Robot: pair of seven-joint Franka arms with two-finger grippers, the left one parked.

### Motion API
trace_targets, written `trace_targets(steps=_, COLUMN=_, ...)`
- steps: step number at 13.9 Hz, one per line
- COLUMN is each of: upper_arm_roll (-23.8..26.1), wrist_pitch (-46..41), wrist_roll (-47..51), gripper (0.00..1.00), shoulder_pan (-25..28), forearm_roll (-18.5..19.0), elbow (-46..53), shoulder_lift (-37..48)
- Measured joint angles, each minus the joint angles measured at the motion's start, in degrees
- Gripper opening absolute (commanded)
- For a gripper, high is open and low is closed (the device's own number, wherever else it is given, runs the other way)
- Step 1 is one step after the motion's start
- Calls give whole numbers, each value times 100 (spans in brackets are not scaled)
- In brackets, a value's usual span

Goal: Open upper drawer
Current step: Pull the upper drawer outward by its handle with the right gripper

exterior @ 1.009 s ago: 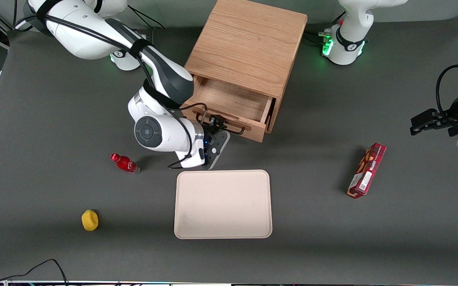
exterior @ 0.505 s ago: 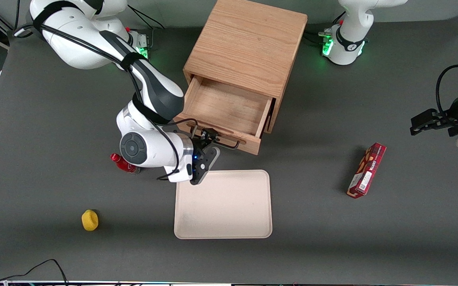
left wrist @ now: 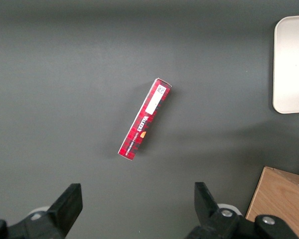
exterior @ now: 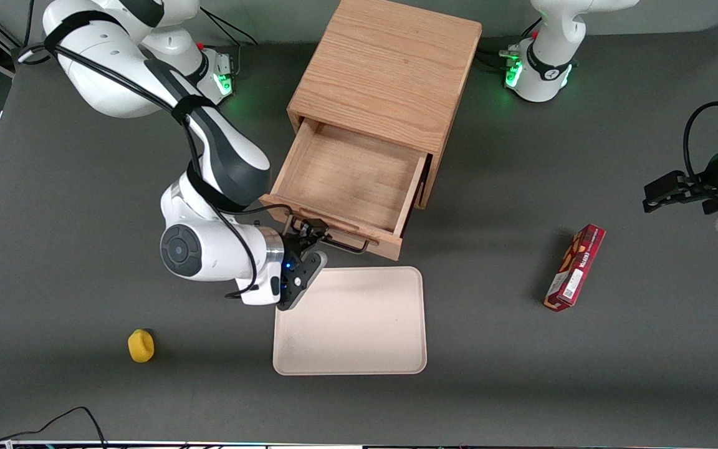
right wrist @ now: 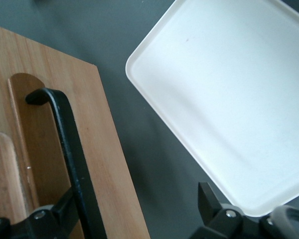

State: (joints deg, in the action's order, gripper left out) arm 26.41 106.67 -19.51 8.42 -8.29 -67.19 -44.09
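Observation:
The upper drawer (exterior: 349, 178) of the light-oak cabinet (exterior: 387, 68) stands pulled far out, and its inside is bare wood. Its black wire handle (exterior: 334, 240) runs along the drawer front, nearest the front camera. My right gripper (exterior: 308, 240) is at that handle, at the end toward the working arm's side. In the right wrist view the gripper (right wrist: 137, 199) is open: one finger (right wrist: 62, 206) sits between the handle (right wrist: 70, 149) and the drawer front (right wrist: 107, 149), the other finger (right wrist: 207, 196) is over the corner of the cream tray. The lower drawer is hidden under the upper one.
A cream tray (exterior: 349, 321) lies just nearer the front camera than the drawer front and shows in the right wrist view (right wrist: 229, 99). A yellow object (exterior: 141, 346) lies toward the working arm's end. A red box (exterior: 574, 268) lies toward the parked arm's end.
The upper drawer has slid further out toward the front camera, and my gripper has moved with its handle. The arm now hides the red bottle.

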Motion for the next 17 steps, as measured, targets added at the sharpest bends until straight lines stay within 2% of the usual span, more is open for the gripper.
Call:
trace_targets(steps=6, upper_arm_roll=-129, wrist_pitch=-20, wrist_roll=-30, gripper=100, shoulder_pan=-7, forearm_roll=3, elbow=503, shoulder_lift=-298)
trace_targets(steps=14, upper_arm_roll=-541, wrist_pitch=-426, wrist_roll=-485, gripper=100, shoulder_pan=-47, forearm_roll=28, elbow=1235, shoulder_lift=-315)
trace_targets(steps=16, upper_arm_roll=-635, wrist_pitch=-431, wrist_roll=-472, gripper=100, shoulder_pan=-12, forearm_roll=158, elbow=1390, shoulder_lift=-145)
trace_targets(steps=17, upper_arm_roll=-696, wrist_pitch=-498, wrist_roll=-385, gripper=100, shoulder_pan=6, forearm_roll=347, elbow=1417, shoulder_lift=34)
